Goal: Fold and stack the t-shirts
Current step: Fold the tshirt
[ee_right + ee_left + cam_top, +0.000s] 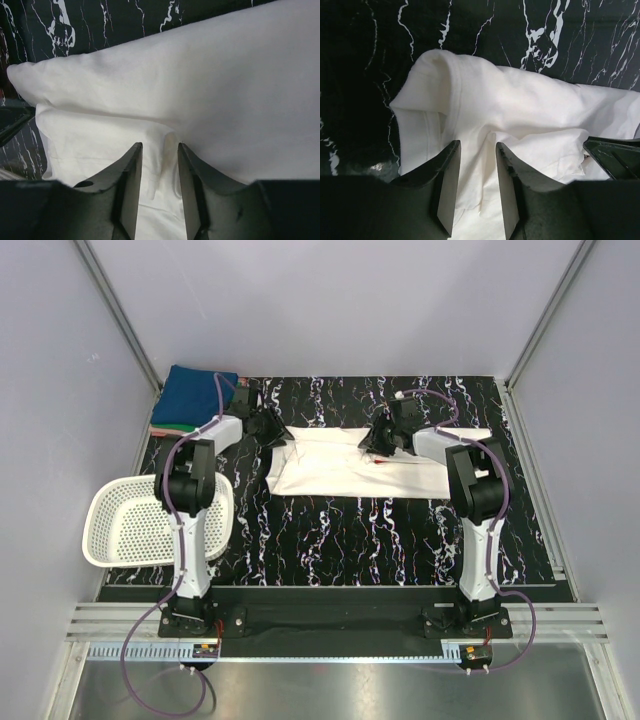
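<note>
A white t-shirt [340,475] lies folded into a long band across the middle of the black marble table, with a bit of red print [378,457] showing near its middle. My left gripper [268,430] is low over the shirt's left end. In the left wrist view its jaws [477,145] stand apart over a raised crease of the white cloth [520,100]. My right gripper [385,440] is over the band's upper middle. It is open too [159,146], with a small ridge of the cloth [200,75] between its fingers. Folded t-shirts [190,400] are stacked at the back left, blue on top.
A white plastic mesh basket [120,530] sits at the left, overhanging the table's left edge beside the left arm. Grey walls with metal rails enclose the table at the back and on both sides.
</note>
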### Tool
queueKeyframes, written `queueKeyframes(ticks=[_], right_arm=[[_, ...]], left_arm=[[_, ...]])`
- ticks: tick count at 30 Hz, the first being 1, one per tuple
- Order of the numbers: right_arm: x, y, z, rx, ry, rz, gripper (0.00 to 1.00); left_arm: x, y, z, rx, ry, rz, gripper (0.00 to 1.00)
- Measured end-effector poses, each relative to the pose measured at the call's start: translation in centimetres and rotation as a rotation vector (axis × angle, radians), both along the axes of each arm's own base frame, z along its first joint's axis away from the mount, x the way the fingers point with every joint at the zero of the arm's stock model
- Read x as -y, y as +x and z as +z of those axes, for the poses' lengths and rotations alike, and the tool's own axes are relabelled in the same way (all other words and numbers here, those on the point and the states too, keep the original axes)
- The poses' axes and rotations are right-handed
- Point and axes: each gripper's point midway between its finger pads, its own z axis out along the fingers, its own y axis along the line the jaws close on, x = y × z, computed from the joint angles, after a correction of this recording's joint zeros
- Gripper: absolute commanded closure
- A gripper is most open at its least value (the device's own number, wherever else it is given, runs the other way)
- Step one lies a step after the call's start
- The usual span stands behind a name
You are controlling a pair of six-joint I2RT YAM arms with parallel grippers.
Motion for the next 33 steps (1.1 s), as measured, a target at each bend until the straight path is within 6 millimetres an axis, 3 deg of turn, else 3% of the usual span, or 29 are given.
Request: queueKeyframes(ticks=[3, 6, 7, 11, 15, 18, 22, 27, 33], right_arm=[[0.2, -0.6, 0.7, -0.010, -0.011, 0.008, 0.59], [0.5, -1.3, 2.4, -0.006, -0.028, 0.022, 0.72], [0.5, -1.5, 2.9, -0.005, -0.034, 0.029, 0.79], [0.5, -1.8, 4.5, 0.017, -0.035, 0.052, 0.84], [-0.2, -2.5, 4.5, 0.009, -0.007, 0.096, 0.85], [-0.1, -3.3, 3.4, -0.022, -0.008, 0.106, 0.84], [0.0, -3.7, 1.4, -0.063, -0.019, 0.107, 0.84], [0.2, -4.1, -0.4, -0.102, -0.030, 0.108, 0.84], [0.8, -4.4, -0.7, -0.110, -0.070, 0.107, 0.81]], left_arm=[[-0.6, -0.1, 1.2, 0.014, 0.036, -0.009, 0.60], [-0.6, -0.3, 2.9, 0.042, 0.072, -0.040, 0.59], [-0.4, -0.4, 3.5, 0.055, 0.087, -0.055, 0.59], [2.1, -1.7, 4.8, 0.093, 0.116, -0.138, 0.59], [5.6, -4.3, 4.0, 0.089, 0.126, -0.235, 0.59], [6.7, -6.6, 1.8, 0.036, 0.142, -0.275, 0.60], [5.4, -9.2, -1.2, -0.053, 0.155, -0.260, 0.59], [3.5, -10.6, -0.8, -0.042, 0.205, -0.221, 0.54], [2.1, -11.2, 1.1, -0.022, 0.277, -0.223, 0.53]])
